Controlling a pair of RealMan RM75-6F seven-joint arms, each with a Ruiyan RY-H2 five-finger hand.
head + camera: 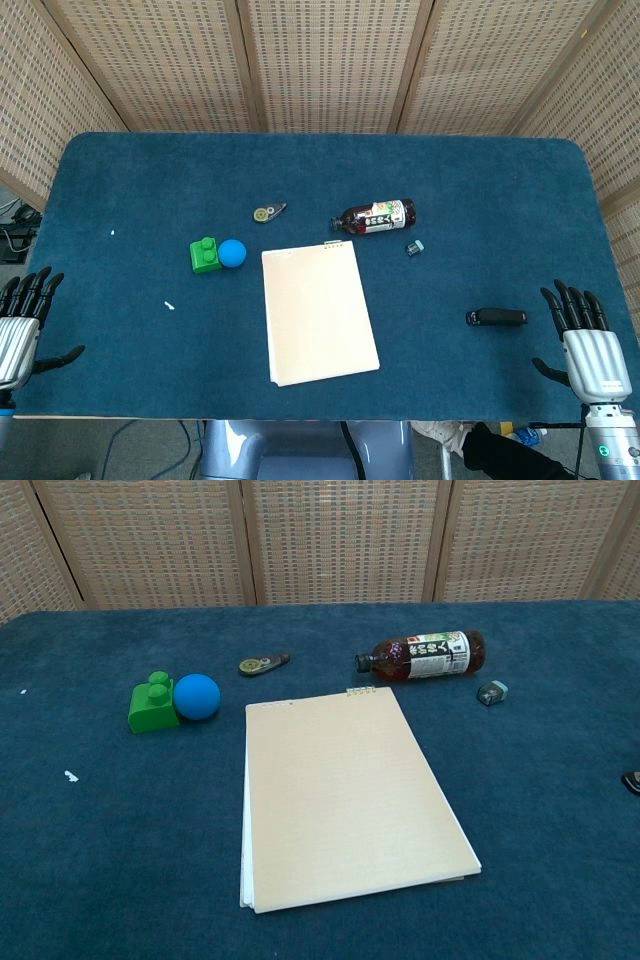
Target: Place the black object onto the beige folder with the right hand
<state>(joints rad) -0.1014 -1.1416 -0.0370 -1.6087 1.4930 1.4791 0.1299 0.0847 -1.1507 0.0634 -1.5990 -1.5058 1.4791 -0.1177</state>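
Note:
The black object [496, 317] is a small oblong bar lying on the blue table to the right of the beige folder [317, 312]; in the chest view only its end [632, 781] shows at the right edge. The folder [345, 791] lies flat in the middle, nearer the front. My right hand [588, 345] hovers at the front right corner, fingers spread, holding nothing, a short way right of the black object. My left hand [22, 322] is at the front left edge, also spread and holding nothing. Neither hand shows in the chest view.
A dark bottle [375, 216] lies on its side behind the folder, with a small grey-teal item [414, 247] next to it. A green block [204, 255] and a blue ball [232, 253] sit left of the folder. A small tape dispenser [268, 211] lies further back.

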